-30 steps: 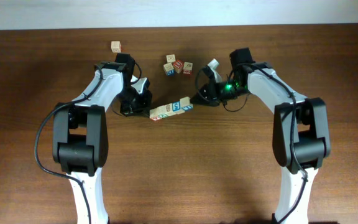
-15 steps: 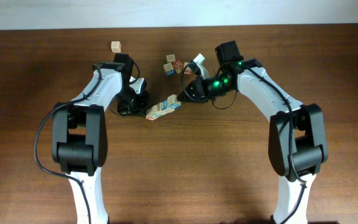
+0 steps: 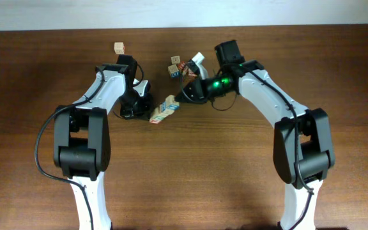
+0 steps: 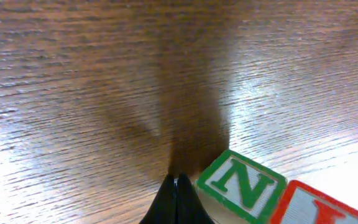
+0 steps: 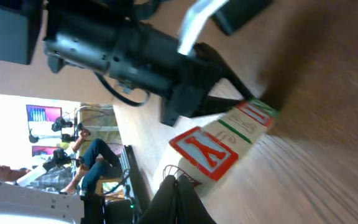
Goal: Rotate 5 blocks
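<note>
A short row of light-wood blocks [image 3: 163, 110] is held slanted between my two grippers, its right end raised off the table. My left gripper [image 3: 148, 115] is shut and empty, with its tip at the row's near left end. In the left wrist view, its closed tips [image 4: 176, 182] rest beside a green N block [image 4: 241, 185], and a red-edged block [image 4: 325, 205] follows it. My right gripper [image 3: 179, 97] is also shut and empty, pressing on the row's far right end. In the right wrist view, its tips [image 5: 178, 182] touch the block next to a red Y block [image 5: 204, 152].
A small cluster of loose cubes [image 3: 178, 66] sits just behind the right gripper. A single cube [image 3: 119, 48] lies at the back left. The table's far edge [image 3: 184, 27] runs behind them. The left arm's black wrist [image 5: 135, 46] fills the top of the right wrist view.
My right gripper has swept left and up, lifting the row's right end so the row has swung to a steeper slant. The left gripper stayed at the other end.
</note>
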